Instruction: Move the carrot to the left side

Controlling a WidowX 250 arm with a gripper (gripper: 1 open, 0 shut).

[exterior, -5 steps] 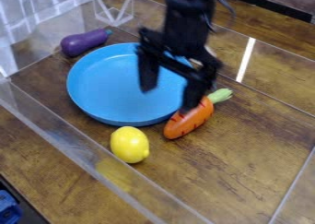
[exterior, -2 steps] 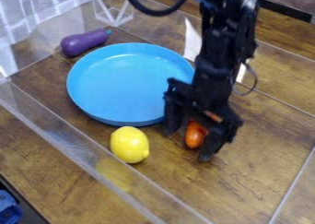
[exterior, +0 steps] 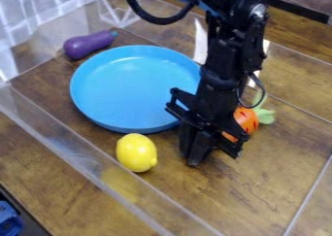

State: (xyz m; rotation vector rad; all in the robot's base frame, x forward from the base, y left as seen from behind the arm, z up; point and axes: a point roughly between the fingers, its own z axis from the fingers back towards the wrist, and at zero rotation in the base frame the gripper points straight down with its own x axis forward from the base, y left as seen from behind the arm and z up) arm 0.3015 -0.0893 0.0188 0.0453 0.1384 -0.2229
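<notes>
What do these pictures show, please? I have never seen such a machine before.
You see one black robot arm, which comes down from the top of the picture and ends in dark jaws. All pictures come from one camera, looking down at a brown wooden table.

On the table lie a round blue plate or shallow bowl, a yellow lemon in front of it, and a purple eggplant behind it. The orange carrot with its green top lies to the right of the blue dish, partly hidden by the arm.

The jaws are low, right at the carrot. They seem to be closed, but whether they hold the carrot is hard to tell.
</notes>
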